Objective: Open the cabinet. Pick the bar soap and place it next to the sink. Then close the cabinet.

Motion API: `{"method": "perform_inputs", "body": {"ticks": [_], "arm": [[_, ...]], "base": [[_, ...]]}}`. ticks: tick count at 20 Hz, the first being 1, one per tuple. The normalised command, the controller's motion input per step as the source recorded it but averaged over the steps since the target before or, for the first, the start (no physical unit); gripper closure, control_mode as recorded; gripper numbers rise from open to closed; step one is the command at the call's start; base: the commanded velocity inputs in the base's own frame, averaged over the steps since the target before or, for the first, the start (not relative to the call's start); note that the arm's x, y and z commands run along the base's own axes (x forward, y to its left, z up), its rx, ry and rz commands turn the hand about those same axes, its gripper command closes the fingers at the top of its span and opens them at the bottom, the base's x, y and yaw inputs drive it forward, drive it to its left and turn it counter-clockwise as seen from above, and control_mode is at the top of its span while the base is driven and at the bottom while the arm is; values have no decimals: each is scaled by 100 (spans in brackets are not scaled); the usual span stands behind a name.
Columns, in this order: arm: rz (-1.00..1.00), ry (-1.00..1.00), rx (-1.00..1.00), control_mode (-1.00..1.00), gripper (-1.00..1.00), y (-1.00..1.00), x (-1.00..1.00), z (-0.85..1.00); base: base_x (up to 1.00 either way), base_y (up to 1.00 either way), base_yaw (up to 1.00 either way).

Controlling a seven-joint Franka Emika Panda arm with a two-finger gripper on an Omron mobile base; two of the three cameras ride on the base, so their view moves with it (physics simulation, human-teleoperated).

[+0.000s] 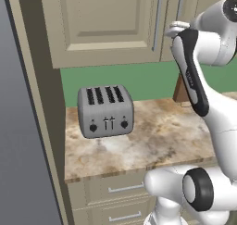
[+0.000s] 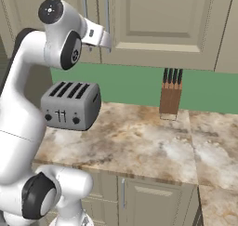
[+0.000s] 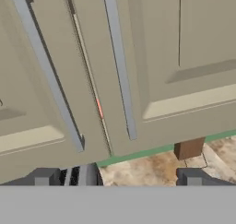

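The cabinet (image 1: 106,25) was finished in beige, with silver bar handles (image 3: 119,61). The worktop (image 2: 139,141) was patterned in tan marbling. A grey toaster (image 1: 105,111), a brown knife block (image 2: 170,98) and a green wall (image 1: 139,83) were seen.

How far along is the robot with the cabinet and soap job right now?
Nothing looks finished yet: both cabinet doors are closed, their handles untouched. In hand: the open gripper is empty and points at the seam between the doors. Left: open the cabinet, move the soap beside the sink, then close the doors.
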Motion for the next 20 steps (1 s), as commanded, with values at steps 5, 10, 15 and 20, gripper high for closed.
{"method": "perform_inputs", "body": {"ticks": [5, 10, 15, 20], "arm": [[1, 0, 0, -100, -100, -5, 54, 0], [2, 5, 0, -100, -100, -10, 39, 0], [4, 0, 0, -100, -100, -22, 21, 0], [4, 0, 0, -100, -100, -17, 21, 0]], "base": [[0, 0, 0], [0, 0, 0], [0, 0, 0], [0, 0, 0]]}}
